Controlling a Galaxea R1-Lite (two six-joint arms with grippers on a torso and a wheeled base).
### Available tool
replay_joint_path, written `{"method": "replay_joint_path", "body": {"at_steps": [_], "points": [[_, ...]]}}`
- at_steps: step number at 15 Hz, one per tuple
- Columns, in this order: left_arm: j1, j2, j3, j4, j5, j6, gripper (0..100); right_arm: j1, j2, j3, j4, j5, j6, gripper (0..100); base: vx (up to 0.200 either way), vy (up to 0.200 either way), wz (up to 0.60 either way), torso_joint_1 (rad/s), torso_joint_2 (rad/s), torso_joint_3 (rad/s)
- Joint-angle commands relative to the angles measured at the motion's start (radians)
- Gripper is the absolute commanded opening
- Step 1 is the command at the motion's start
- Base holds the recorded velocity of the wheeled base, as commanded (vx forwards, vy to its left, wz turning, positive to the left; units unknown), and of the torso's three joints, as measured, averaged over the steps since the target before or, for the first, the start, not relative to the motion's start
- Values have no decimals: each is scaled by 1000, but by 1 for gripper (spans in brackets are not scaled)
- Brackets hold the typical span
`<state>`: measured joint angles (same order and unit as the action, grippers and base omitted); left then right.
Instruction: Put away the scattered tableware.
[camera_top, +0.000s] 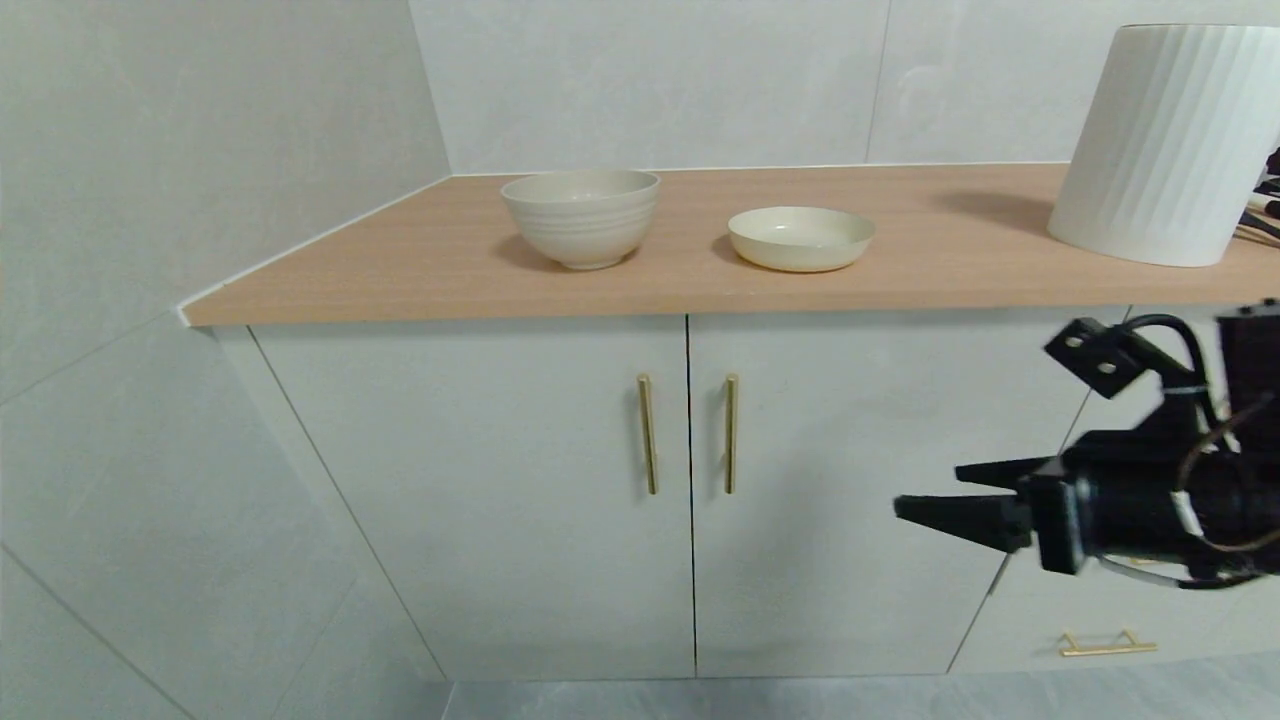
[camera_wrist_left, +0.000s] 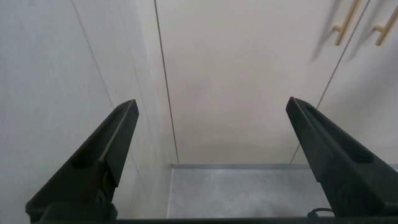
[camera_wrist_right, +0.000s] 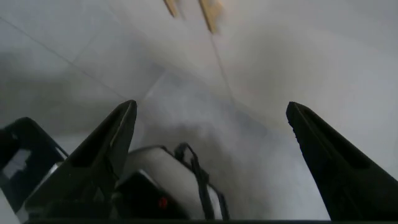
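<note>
On the wooden countertop stand a deep ribbed cream bowl and, to its right, a shallow cream dish, a little apart. My right gripper hangs low at the right, in front of the cabinet and well below the counter. It points left, open and holding nothing. From the right wrist, that gripper faces the floor and the foot of the cabinet. My left gripper is open wide and empty. It faces the lower left part of the cabinet front and the floor.
A tall white ribbed container stands at the counter's right end. Below are two shut cabinet doors with gold handles, and a drawer handle at the lower right. Tiled walls close off the left side and the back.
</note>
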<state>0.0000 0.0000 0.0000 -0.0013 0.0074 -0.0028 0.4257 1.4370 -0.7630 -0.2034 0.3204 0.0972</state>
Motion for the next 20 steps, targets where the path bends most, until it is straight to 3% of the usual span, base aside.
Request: {"method": "replay_joint_path", "body": {"at_steps": [1,5,9,17,20], "points": [[0,0,0,0,0,0,100,79,272,-183,-39,6,4,100,0,0,0,0,0,0],[0,0,0,0,0,0,100,148,375,-306,-60,0,42,100,0,0,0,0,0,0],[0,0,0,0,0,0,100,177,448,-306,-226,-103,52,100,0,0,0,0,0,0],[0,0,0,0,0,0,100,199,576,-306,-461,-164,104,100,0,0,0,0,0,0],[0,0,0,0,0,0,100,205,608,-322,-473,-161,134,100,0,0,0,0,0,0]]}}
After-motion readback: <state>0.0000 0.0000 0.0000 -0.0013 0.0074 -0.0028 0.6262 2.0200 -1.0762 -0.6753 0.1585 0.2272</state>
